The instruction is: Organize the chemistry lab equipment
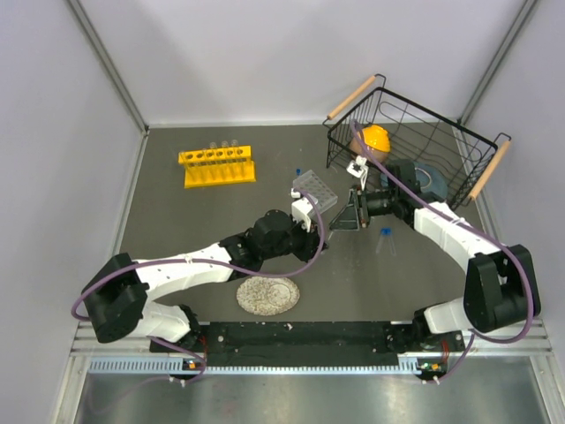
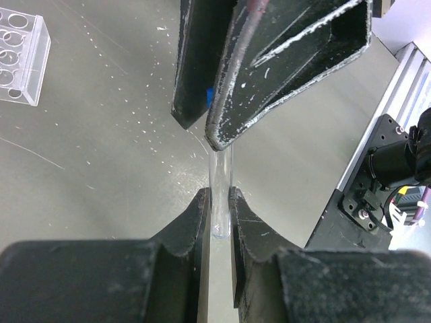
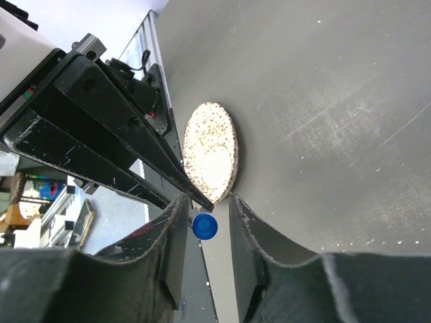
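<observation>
The left jaws are clamped on the clear lower end of a vial [image 2: 221, 171], holding it over the table [image 1: 185, 216] just beside the grid rack [image 1: 315, 190]. The right jaws face them from the other side and straddle the blue cap [image 3: 205, 226]; a gap shows on either side, so they are not gripping. A second vial [image 1: 385, 234] sits on the table nearby.

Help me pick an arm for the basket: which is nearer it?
Right. The right arm reaches right beside the basket; the left arm lies farther off, to its left.
</observation>
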Tool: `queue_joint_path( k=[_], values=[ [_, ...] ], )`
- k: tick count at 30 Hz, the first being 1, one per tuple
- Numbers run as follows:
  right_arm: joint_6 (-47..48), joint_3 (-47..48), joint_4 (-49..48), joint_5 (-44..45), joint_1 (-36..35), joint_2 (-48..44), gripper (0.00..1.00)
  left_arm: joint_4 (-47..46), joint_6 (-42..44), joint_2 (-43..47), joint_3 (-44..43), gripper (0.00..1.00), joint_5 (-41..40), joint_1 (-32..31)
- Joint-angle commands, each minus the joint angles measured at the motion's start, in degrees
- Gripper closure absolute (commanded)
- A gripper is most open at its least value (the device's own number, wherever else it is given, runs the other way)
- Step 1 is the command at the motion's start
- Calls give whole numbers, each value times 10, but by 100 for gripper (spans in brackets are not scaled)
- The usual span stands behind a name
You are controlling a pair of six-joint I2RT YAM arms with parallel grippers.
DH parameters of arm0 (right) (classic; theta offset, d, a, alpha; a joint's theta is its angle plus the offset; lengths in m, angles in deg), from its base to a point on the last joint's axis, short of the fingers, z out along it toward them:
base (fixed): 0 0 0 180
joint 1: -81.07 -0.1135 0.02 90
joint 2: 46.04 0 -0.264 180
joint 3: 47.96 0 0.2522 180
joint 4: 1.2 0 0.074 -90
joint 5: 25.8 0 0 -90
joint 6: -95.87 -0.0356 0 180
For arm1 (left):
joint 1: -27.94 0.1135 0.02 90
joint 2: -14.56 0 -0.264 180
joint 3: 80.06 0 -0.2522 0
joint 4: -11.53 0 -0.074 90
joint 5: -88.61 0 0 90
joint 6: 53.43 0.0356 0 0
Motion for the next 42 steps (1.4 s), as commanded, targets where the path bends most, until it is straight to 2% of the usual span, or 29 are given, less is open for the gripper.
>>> queue_joint_path(
  k=[1,4,9,13,16,23,25,26,28,29,32,33,35,42],
  values=[
    [-22,0,-33,-36,-2,10,72,-25,13,12,-22,100,-5,-4],
    [-23,0,-33,-44,-2,12,73,-20,14,16,-23,100,-19,-4],
    [-23,1,-33,-48,-5,15,69,-9,15,17,-26,100,-37,-4],
    [-21,0,-33,-46,-9,19,69,-6,13,17,-27,100,-41,-4],
    [-19,0,-32,-45,-13,21,72,-6,12,17,-28,100,-41,-4],
    [-13,3,-29,-50,-14,21,91,-6,8,16,-26,96,-31,-4],
    [-7,3,-29,-51,-14,21,95,-2,6,18,-26,86,-33,-4],
    [-5,3,-27,-51,-14,20,95,0,-1,20,-25,70,-36,-4],
    [5,3,-24,-46,-14,17,96,4,-4,32,-17,55,-42,-4],
    [10,3,-16,-37,-14,13,96,4,-7,38,-14,44,-47,-4],
    [43,5,-1,-5,-13,1,96,22,-16,74,4,32,-93,-4],
    [75,5,16,13,-13,-7,96,50,-23,109,17,24,-138,-2],
    [102,4,27,43,-13,-18,96,72,-22,147,30,18,-163,3],
    [142,29,33,142,-14,-20,96,242,-32,250,57,12,-212,60]
  ],
)
